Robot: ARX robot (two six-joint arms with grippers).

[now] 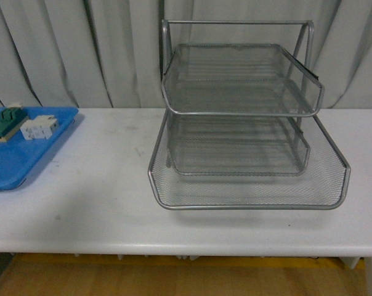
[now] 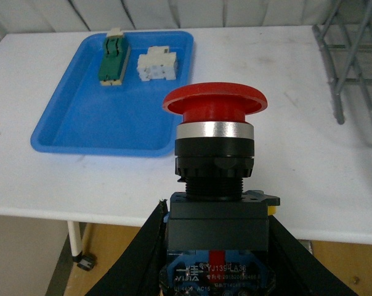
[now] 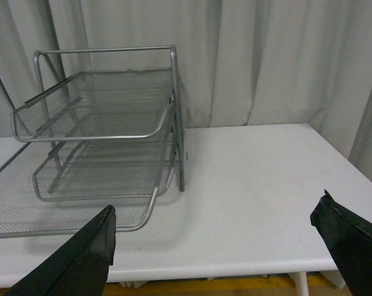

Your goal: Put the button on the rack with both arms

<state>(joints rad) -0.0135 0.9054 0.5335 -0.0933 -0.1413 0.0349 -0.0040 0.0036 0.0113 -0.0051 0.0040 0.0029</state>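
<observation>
— Desk: What is in the grip?

— Photographer: The left end effector point(image 2: 215, 246) is clamped on the black-and-blue body of a push-button point(image 2: 214, 108), one dark finger on each side. Its red mushroom cap points away from the wrist above a silver collar, and a printed label shows on the body. The right end effector point(image 3: 217, 246) is spread wide and grasps nothing. Only its two black finger ends are in shot, apart from everything.

— Desk: And where does the push-button sit relative to the rack?

— Photographer: In the left end effector, well apart from the rack point(image 1: 247, 206). That silver three-tier letter rack stands on the counter point(image 1: 112, 203), its wire-mesh trays stepped on a wire frame with the widest tier lowest.

— Desk: Other containers?

— Photographer: A blue tray point(image 1: 13, 163) lies at the counter's left end, well apart from the rack. It carries a green-topped block point(image 1: 7, 122) and, just beside it, a white component point(image 1: 39, 127).

— Desk: Setting?

— Photographer: The counter is white with a few faint scuffs. A pale pleated curtain point(image 1: 50, 49) hangs behind it and a yellowish wooden floor point(image 1: 173, 277) shows below it.
</observation>
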